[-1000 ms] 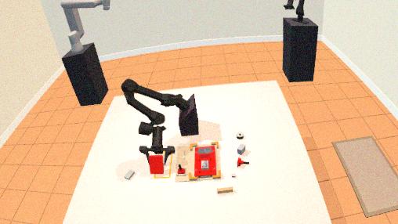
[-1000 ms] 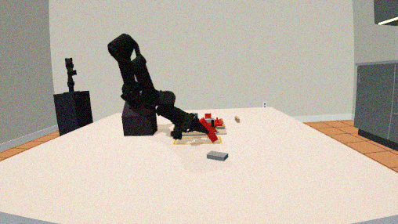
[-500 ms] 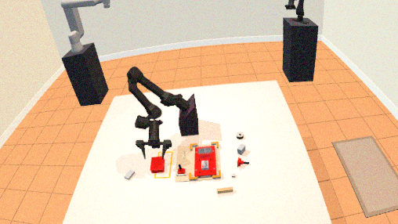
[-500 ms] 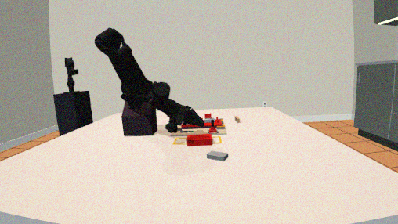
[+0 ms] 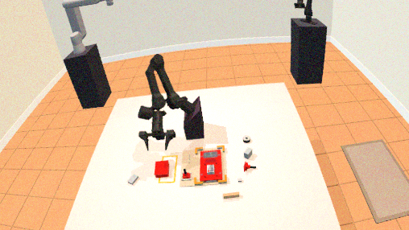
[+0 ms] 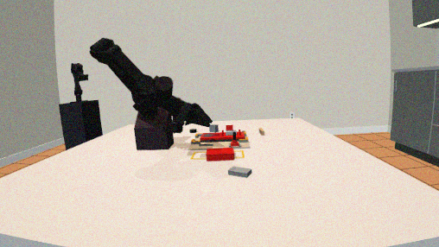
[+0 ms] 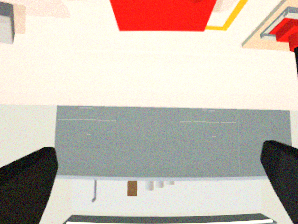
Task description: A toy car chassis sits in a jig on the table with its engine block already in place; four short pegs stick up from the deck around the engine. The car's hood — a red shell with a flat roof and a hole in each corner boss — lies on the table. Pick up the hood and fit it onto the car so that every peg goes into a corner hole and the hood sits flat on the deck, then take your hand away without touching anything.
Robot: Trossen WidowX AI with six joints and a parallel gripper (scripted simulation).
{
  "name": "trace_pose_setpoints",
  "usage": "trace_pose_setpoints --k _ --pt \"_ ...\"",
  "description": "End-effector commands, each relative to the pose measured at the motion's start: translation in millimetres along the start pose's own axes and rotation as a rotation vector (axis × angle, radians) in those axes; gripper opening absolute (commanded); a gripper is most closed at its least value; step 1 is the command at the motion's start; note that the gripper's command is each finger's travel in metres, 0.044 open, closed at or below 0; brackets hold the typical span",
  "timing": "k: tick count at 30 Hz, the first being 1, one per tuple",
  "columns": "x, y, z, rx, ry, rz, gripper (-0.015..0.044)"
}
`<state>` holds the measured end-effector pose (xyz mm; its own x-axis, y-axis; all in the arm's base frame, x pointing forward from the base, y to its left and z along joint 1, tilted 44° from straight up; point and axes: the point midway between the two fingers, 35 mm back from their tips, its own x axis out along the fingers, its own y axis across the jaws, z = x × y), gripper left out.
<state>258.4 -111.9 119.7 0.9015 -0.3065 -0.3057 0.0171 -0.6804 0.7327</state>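
The red hood point(image 5: 162, 169) point(image 6: 220, 154) point(image 7: 162, 15) lies flat on the table with its plain roof up, over the left part of the yellow outline point(image 5: 175, 170). Its corner holes are hidden underneath. The gripper point(image 5: 157, 149) point(image 7: 160, 147) is open and empty, above and behind the hood in the top view, and apart from it. The red chassis point(image 5: 204, 164) point(image 6: 209, 137) sits in the jig point(image 5: 187, 158) to the right of the hood, with the grey engine block point(image 5: 210, 169) on its deck. The pegs are too small to make out clearly.
A red piece with a black stem point(image 5: 186, 175) stands on the jig board, between hood and chassis. A grey block point(image 5: 133, 179) point(image 6: 239, 172) point(image 7: 6, 29) lies left of the hood. Right of the jig are a ring point(image 5: 246, 139), another grey block point(image 5: 248, 153) and a red part point(image 5: 247, 166). A wooden bar point(image 5: 231, 195) lies in front.
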Motion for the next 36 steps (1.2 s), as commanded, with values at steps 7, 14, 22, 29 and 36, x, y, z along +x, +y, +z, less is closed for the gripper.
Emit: trace_pose_setpoints --k 7,14,22,29,36 --pt "2.8 0.2 0.5 -0.003 -0.002 -0.003 0.0440" --pt "2.8 0.2 0.5 -0.003 -0.002 -0.003 0.0361" --pt "17.5 -0.2 5.2 -0.292 -0.116 -0.087 0.0414" --pt "39.1 -4.5 12.1 -0.917 -0.273 -0.349 0.0440" --pt "51.1 -8.0 13.4 -1.581 -0.301 -0.713 0.0440"
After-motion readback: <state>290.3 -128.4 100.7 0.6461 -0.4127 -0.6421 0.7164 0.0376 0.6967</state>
